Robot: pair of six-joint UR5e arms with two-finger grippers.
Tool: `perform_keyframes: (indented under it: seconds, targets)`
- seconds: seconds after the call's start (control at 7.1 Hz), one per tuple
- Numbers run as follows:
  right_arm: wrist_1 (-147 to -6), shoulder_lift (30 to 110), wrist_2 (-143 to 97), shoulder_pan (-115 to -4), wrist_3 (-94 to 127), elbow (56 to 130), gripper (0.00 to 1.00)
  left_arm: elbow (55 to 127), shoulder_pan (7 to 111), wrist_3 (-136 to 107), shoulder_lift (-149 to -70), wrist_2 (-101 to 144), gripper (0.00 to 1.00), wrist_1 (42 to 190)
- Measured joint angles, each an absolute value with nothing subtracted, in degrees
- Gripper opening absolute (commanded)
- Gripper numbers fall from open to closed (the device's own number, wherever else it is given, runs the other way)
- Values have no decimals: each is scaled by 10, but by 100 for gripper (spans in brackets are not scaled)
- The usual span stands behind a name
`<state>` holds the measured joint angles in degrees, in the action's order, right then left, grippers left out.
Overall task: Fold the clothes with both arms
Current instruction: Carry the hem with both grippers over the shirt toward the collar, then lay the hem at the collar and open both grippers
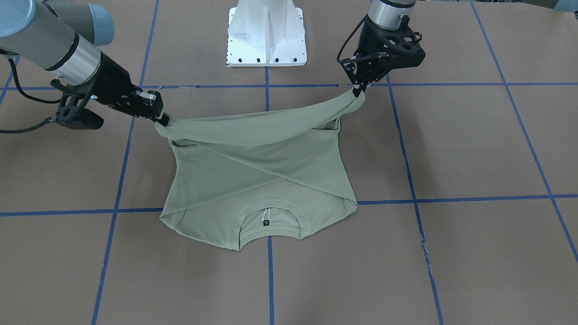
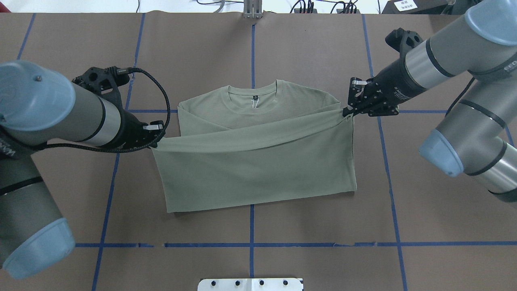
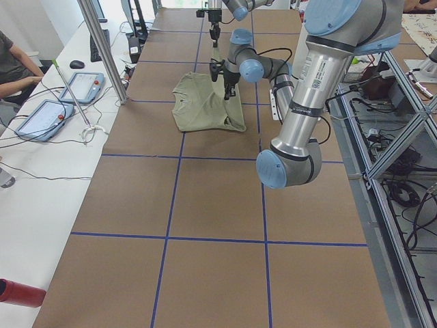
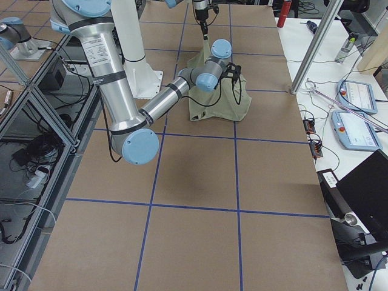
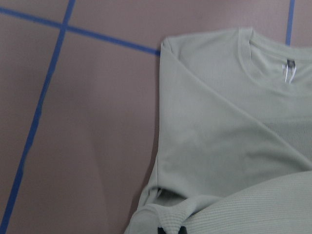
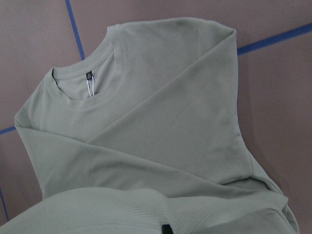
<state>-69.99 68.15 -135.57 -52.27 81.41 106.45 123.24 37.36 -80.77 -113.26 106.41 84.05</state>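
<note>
Left fingers [image 1: 358, 90] and right fingers [image 1: 161, 119] grip the hem of the shirt [image 2: 258, 169]; I think they should carry it level and taut to the collar [image 2: 253, 91] beyond them.

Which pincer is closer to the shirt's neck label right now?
Right. The right pincer grips the shirt almost level with the neck label; the left pincer holds it farther back toward the pedestal base.
</note>
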Motion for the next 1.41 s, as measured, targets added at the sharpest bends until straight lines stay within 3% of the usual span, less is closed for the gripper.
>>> perform_keyframes:
  seconds: [0.85, 1.41]
  targets:
    - [-699, 594, -1292, -530, 802, 893, 0, 980, 417, -806, -1173, 1061, 0, 1072]
    - [-699, 574, -1282, -530, 802, 844, 0, 902, 429, -807, -1187, 1058, 0, 1124]
